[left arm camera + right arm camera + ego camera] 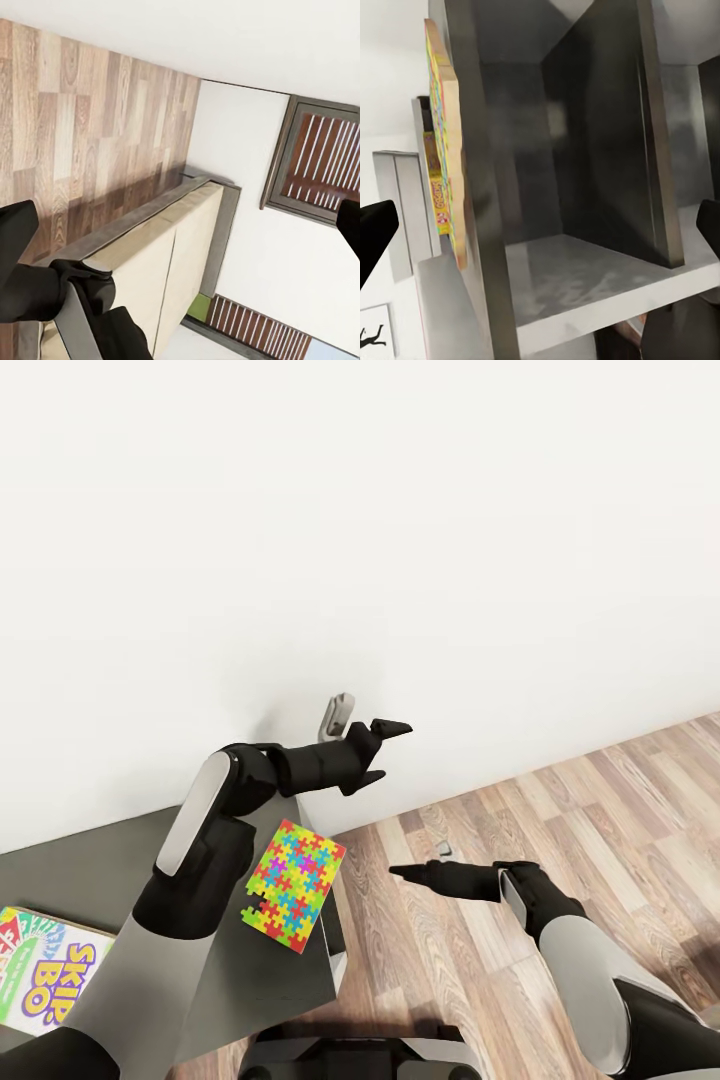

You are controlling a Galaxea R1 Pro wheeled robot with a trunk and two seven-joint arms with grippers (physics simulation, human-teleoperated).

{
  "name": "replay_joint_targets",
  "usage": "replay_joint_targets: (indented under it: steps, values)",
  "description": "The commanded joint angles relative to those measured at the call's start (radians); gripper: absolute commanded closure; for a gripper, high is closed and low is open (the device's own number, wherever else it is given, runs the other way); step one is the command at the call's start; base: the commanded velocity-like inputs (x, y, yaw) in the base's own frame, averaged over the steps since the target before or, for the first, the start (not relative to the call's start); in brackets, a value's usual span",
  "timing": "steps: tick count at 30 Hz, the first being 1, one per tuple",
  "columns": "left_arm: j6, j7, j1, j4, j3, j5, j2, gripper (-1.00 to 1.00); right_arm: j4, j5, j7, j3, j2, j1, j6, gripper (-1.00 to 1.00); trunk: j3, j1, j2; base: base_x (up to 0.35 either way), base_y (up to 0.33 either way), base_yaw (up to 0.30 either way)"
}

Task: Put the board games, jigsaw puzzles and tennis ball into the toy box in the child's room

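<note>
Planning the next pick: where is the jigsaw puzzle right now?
In the head view, the jigsaw puzzle lies on the dark-grey table near its right edge, below the left claw, right of the Skip-Bo box.

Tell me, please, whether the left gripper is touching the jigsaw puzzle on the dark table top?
Apart. The head view shows the left gripper open and empty, raised against the wall beyond the table's far edge, with bare top between it and the jigsaw puzzle.

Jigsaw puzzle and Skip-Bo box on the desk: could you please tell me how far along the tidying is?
Nothing looks put away. One jigsaw puzzle lies near the edge of the dark-grey table, and the Skip-Bo box sits on the same top. Nothing is in hand: the left gripper is open in the air above the floor, and the right gripper hangs over the wooden floor, holding nothing. Picking up and boxing remain.
</note>
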Motion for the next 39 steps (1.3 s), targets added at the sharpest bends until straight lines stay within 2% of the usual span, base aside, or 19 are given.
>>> replay_joint_targets:
  steps: [1,39]
  values:
    - [0.001,0.009,-0.001,0.0,0.001,0.008,0.0,-1.0,-0.001,0.009,0.007,-0.006,0.001,-0.001,0.008,-1.0,-0.001,0.001,-0.002,0.0,0.0,0.0]
    - [0.003,0.008,0.0,-0.001,0.001,0.008,0.005,-1.0,-0.003,0.0,0.007,0.0,0.0,-0.013,0.006,-1.0,-0.001,0.001,-0.002,0.0,0.0,0.011]
